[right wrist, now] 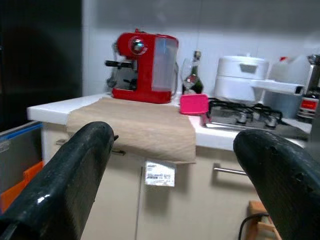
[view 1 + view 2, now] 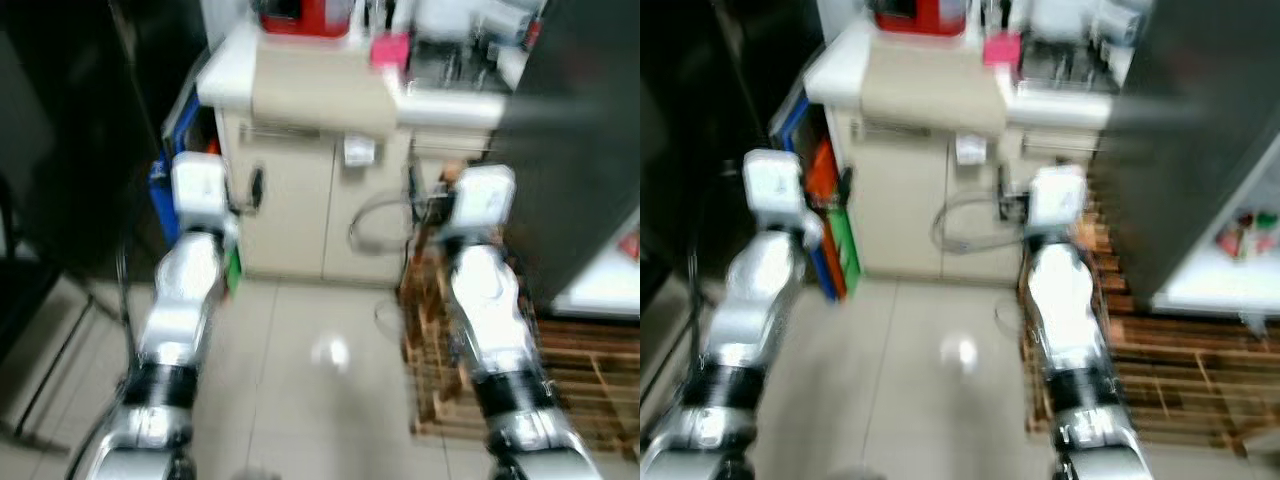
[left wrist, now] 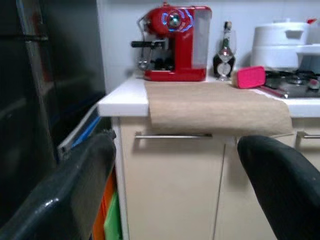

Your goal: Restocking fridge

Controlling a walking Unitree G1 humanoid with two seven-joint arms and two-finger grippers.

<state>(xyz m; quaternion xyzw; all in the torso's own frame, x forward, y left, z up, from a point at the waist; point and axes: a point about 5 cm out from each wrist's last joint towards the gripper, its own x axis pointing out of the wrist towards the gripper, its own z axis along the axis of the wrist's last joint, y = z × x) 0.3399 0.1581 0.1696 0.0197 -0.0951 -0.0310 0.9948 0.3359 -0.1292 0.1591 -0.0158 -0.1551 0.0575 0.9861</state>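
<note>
The fridge stands at my right as a dark grey panel, with a white shelf low beside it holding small red and green items. Both silver arms reach forward toward a beige counter cabinet. My left gripper is open with nothing between its black fingers, facing the cabinet front below a beige cloth. My right gripper is open too and holds nothing, looking at the same counter. The head views are blurred.
On the white counter stand a red coffee machine, a pink object, a bottle, a white cooker and a gas hob. A wooden pallet lies on the floor at right. Blue and orange boards lean left of the cabinet.
</note>
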